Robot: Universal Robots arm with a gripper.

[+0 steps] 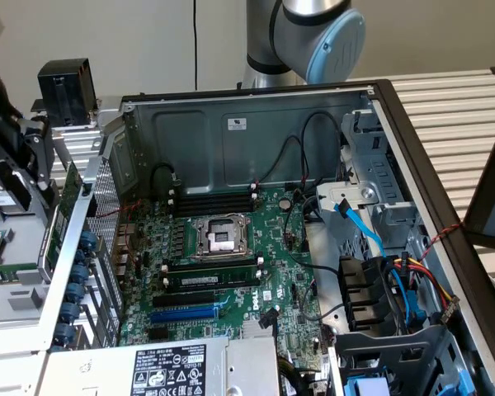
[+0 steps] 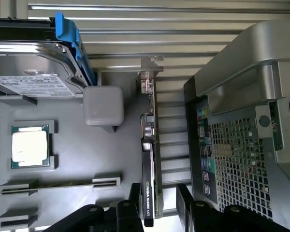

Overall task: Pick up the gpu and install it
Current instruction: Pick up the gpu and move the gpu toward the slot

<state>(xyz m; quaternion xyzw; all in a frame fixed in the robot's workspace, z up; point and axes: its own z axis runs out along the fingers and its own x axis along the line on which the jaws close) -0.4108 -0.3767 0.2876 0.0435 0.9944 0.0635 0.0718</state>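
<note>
Evidently the pickup step was in hand: the jaws stood apart, straddling the gpu, upright at the grey tray's edge beside the case. Grasping would need square, centred closing.

1. Your pale slatted aluminium table carries a flat grey plastic parts tray and an open silver metal computer case, side by side.
2. The tray holds a green-and-black gpu on edge, a square silver processor chip and a silver hard drive.
</note>
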